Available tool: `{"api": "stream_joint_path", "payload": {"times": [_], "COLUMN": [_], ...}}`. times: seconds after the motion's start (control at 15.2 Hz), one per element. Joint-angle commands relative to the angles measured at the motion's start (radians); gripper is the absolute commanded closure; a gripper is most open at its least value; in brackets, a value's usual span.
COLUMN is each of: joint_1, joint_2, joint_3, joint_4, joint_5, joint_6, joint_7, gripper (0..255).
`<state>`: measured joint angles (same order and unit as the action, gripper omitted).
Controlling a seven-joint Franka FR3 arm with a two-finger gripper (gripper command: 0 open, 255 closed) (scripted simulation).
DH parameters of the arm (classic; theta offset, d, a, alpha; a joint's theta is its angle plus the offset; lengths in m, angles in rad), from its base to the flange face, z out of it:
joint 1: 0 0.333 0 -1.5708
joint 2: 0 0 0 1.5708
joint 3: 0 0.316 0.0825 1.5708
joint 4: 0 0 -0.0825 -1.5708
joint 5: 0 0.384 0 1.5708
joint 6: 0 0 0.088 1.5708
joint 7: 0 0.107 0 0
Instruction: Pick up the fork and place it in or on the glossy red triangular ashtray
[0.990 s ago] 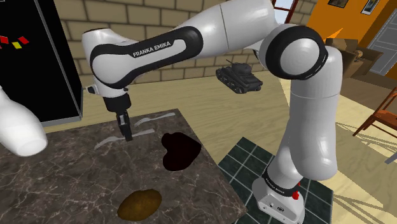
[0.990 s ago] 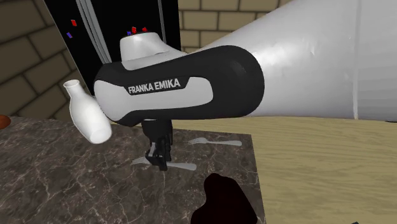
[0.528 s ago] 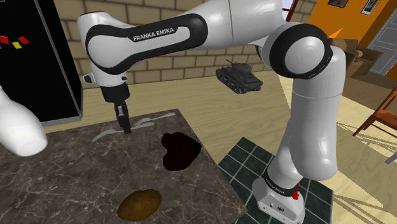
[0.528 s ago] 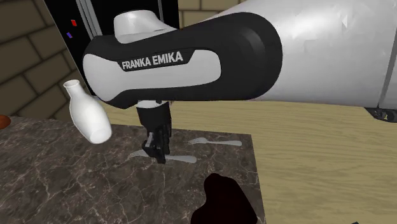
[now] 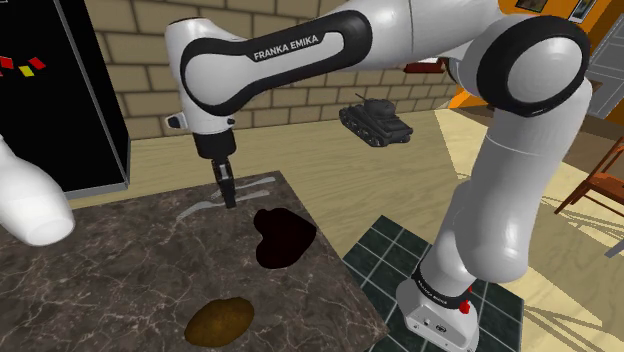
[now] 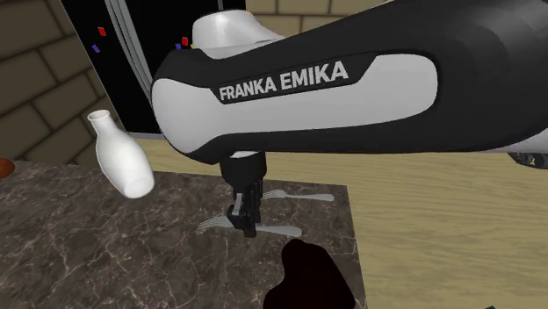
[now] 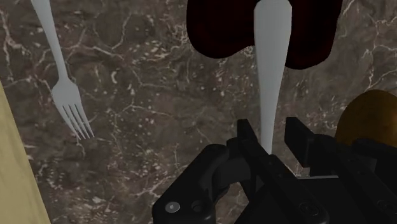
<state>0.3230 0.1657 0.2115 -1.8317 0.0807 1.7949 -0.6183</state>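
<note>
item: fork | clamped between closed fingers, handle toward dark red ashtray, close by | you: keep it level, centre over ashtray, lower before opening | second fork: ignore

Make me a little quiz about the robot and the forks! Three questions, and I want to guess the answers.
1. Count: how many forks are at the marble table?
2. True or false: the gripper is open and holds nothing.
3. Pick one: in the wrist view, the held fork stretches its handle over which thing? A) white bottle B) dark red ashtray C) brown lump

Key
1. Two: the held fork and a second fork lying beside it.
2. False: the fingers clasp the held fork.
3. B
</note>
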Motion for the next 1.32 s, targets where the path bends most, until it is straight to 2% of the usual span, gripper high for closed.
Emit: {"api": "stream_joint_path", "payload": {"times": [0.0, 0.59, 1.25], "joint_1": [-0.012, -0.049, -0.047], "joint_2": [-0.08, -0.423, -0.358], "joint_3": [-0.004, -0.052, -0.045], "joint_4": [-0.111, -0.515, -0.594], "joint_5": [0.015, 0.057, 0.058], "joint_6": [0.031, 0.085, 0.229], "joint_7": [-0.023, -0.141, -0.147], "gripper": [255, 255, 255]}}
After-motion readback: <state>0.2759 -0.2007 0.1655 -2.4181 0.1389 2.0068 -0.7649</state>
